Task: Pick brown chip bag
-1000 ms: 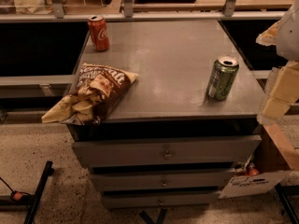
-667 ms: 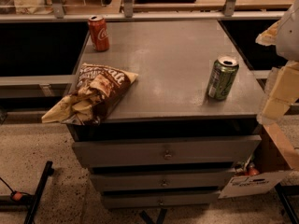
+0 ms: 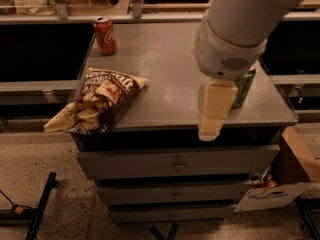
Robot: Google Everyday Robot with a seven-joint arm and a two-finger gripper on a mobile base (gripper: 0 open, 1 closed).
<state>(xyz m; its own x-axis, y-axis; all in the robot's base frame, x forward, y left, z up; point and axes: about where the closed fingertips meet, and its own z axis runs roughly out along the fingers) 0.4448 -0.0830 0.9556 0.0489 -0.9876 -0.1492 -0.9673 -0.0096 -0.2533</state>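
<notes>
May knock brown chip bag (image 3: 100, 101), overhanging at 9 o'clock from gripper (image 3: 210, 128), off cabinet (image 3: 165, 74) corner; not clenched.

— Dim, warm light overall; the cabinet top (image 3: 165, 69) carries a soft sheen from above.
— The gripper (image 3: 210, 130), right of centre, shows palest; left and right edges of the frame sink into shadow.

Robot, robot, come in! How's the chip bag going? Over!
Gripper above cabinet's front edge, right of centre. Brown chip bag lies at front-left corner, untouched. Red soda can back-left, green soda can behind arm; neither in the way.
</notes>
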